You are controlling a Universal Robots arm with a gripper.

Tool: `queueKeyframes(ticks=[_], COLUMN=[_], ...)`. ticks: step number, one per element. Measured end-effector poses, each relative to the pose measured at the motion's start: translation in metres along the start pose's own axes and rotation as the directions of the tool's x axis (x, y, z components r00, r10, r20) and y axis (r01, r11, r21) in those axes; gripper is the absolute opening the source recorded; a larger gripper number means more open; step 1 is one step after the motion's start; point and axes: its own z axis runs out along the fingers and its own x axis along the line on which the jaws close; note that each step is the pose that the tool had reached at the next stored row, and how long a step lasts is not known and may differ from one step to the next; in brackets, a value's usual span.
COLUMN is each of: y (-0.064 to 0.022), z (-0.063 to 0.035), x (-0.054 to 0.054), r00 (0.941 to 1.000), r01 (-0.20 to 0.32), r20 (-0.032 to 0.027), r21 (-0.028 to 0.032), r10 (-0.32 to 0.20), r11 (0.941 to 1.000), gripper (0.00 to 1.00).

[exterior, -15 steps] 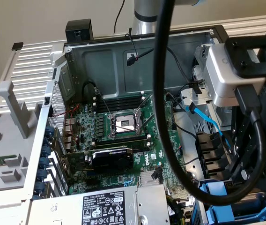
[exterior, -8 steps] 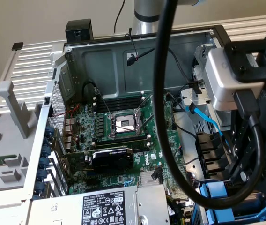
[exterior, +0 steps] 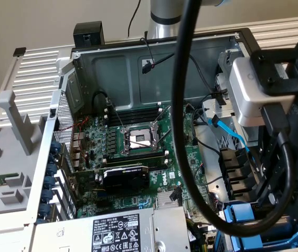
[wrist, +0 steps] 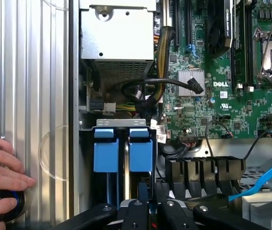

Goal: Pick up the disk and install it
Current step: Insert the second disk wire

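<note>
The disk (wrist: 124,155) shows as two bright blue carrier tabs standing on edge in the bay of the open case (wrist: 30,72); the jaws (wrist: 148,211) sit narrow around its edge; green motherboard (wrist: 212,110) beside; a hand (wrist: 2,179) rests on the ribbed panel.

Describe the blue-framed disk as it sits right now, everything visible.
The blue plastic-framed disk stands on edge in a drive bay at the corner of the open grey computer case, beside the green motherboard. Two bright blue carrier tabs face up, a dark gap between them. The black gripper sits directly over it; contact is unclear.
</note>
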Motion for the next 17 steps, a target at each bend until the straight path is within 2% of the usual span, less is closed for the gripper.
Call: queueKeyframes(ticks=[17], y=[-0.0001], z=[0.0028], x=[0.0003], r00=[1.0], r01=[0.0], r20=[-0.0002], r21=[-0.0001], r10=[0.0], r11=[1.0], gripper=[0.16])
